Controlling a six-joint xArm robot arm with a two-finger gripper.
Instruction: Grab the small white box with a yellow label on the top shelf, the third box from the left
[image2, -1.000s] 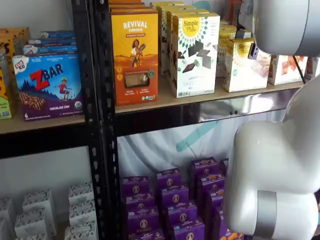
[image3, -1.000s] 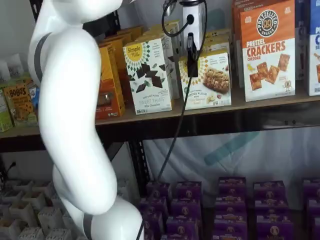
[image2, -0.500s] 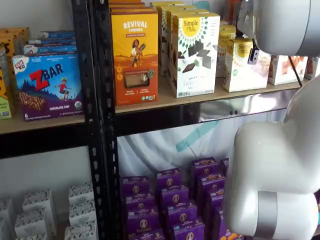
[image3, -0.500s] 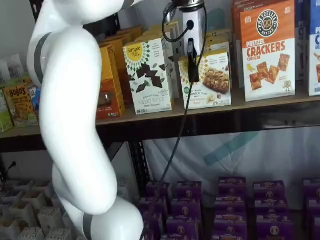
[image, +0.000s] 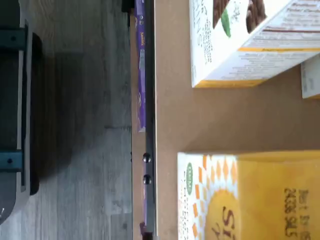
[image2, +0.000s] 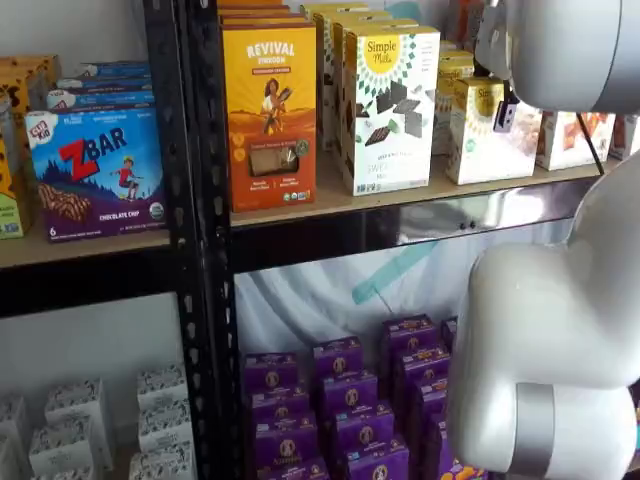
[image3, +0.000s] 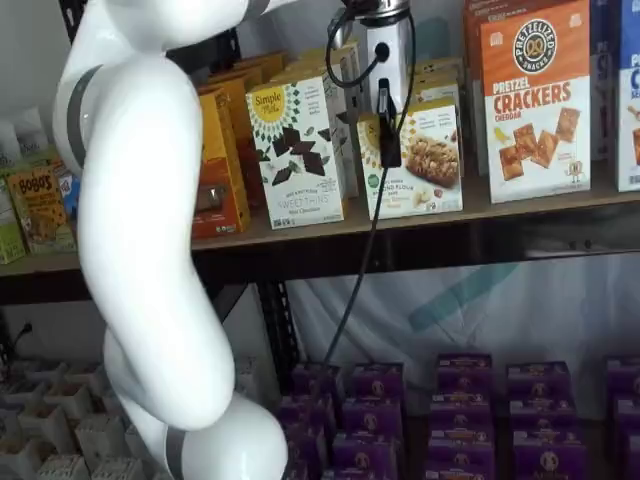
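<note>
The small white box (image3: 418, 160) with a yellow round logo stands on the top shelf (image3: 530, 205), right of the taller Simple Mills box (image3: 298, 150). It shows in both shelf views, also in a shelf view (image2: 488, 135). My gripper (image3: 388, 135) hangs just in front of the box's left part, its white body above. Only one black finger (image2: 505, 112) shows, side-on, so I cannot tell whether it is open. In the wrist view the box's yellow top (image: 255, 200) lies close below the camera, beside the Simple Mills box (image: 250, 45) on the tan board (image: 175, 120).
An orange Revival box (image2: 270, 110) stands left of the Simple Mills box. A Pretzel Crackers box (image3: 535, 100) stands right of the small box. My white arm (image3: 150, 250) fills the foreground. Purple boxes (image2: 340, 400) sit below. A black upright (image2: 200, 250) divides the shelves.
My gripper has come down a little in front of the small white box. The boxes have not moved.
</note>
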